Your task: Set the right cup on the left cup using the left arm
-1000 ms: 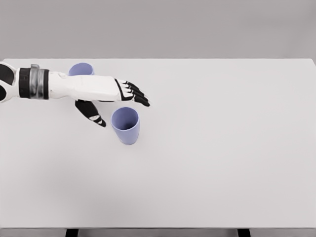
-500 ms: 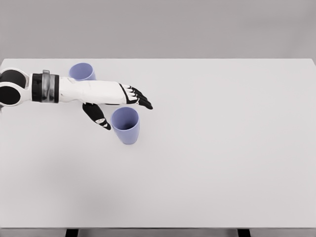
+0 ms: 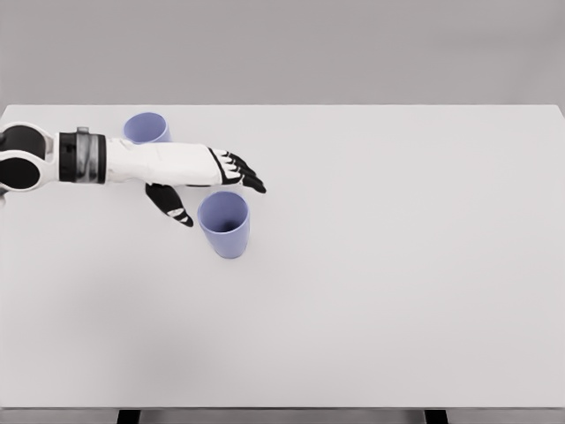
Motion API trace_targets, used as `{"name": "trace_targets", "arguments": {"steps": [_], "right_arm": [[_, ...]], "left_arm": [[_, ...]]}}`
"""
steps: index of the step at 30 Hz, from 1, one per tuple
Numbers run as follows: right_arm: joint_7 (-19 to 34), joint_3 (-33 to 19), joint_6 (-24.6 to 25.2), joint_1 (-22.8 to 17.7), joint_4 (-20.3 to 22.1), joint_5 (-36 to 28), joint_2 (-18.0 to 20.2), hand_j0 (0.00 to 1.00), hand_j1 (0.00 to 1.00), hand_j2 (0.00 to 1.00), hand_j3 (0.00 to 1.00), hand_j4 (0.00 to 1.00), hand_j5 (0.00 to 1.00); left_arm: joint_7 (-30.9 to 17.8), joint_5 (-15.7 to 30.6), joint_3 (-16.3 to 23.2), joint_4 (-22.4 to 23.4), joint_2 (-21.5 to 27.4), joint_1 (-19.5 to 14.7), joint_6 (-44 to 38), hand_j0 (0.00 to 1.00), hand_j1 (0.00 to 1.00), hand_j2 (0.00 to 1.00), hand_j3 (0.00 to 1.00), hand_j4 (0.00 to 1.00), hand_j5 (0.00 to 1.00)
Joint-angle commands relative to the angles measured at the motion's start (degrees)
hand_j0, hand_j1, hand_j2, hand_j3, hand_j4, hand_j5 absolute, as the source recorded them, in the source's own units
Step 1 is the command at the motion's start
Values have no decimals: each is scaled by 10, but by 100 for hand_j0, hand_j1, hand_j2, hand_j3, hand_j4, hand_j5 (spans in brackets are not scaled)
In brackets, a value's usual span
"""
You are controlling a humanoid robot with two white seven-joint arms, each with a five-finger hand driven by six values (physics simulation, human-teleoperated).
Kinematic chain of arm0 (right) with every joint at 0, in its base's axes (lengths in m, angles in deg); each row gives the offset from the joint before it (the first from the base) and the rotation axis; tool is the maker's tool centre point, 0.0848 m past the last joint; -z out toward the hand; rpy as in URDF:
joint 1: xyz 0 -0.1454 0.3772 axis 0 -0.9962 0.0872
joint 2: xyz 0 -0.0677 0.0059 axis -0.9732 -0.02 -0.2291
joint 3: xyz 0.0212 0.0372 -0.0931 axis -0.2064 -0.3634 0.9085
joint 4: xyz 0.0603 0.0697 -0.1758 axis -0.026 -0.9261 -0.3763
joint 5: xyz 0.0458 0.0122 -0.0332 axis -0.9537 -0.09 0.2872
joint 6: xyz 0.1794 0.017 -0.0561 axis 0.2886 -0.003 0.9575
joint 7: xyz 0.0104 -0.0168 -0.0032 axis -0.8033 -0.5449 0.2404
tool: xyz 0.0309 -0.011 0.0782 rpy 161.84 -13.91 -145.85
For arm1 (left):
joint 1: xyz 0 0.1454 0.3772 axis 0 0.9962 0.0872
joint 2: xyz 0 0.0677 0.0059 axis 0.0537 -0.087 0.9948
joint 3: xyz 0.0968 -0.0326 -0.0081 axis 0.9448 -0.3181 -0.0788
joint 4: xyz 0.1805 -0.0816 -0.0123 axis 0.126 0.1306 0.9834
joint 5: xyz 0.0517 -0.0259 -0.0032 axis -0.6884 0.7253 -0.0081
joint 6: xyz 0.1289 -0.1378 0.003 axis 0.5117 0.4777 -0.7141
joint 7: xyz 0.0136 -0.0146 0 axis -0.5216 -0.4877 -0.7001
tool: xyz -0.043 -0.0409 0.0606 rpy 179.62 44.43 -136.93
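Observation:
Two lavender cups stand upright on the white table [image 3: 380,265]. The right cup [image 3: 224,224] is nearer me, left of the table's middle. The left cup [image 3: 146,128] stands at the back left, partly hidden behind my left forearm. My left hand [image 3: 216,193] hovers just behind and left of the right cup, open: the fingers [image 3: 245,174] reach past the cup's far rim and the thumb [image 3: 170,205] hangs to its left. Nothing is held. The right arm is out of view.
The table's far edge runs just behind the left cup, against a grey wall. Dark table legs [image 3: 129,415] show at the bottom edge.
The left arm first slid right toward the right cup, then drew back slightly left. The hand stays open. Both cups have not moved.

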Motion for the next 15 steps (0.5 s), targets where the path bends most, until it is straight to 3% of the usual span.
{"name": "trace_targets", "arguments": {"steps": [1, 15], "right_arm": [[0, 0, 0, 0, 0, 0, 0, 100, 100, 100, 100, 100, 100], [0, 0, 0, 0, 0, 0, 0, 100, 100, 100, 100, 100, 100]], "left_arm": [[0, 1, -4, 5, -6, 0, -1, 100, 100, 100, 100, 100, 100], [-2, -13, -4, 23, -24, 22, -1, 100, 100, 100, 100, 100, 100]]}}
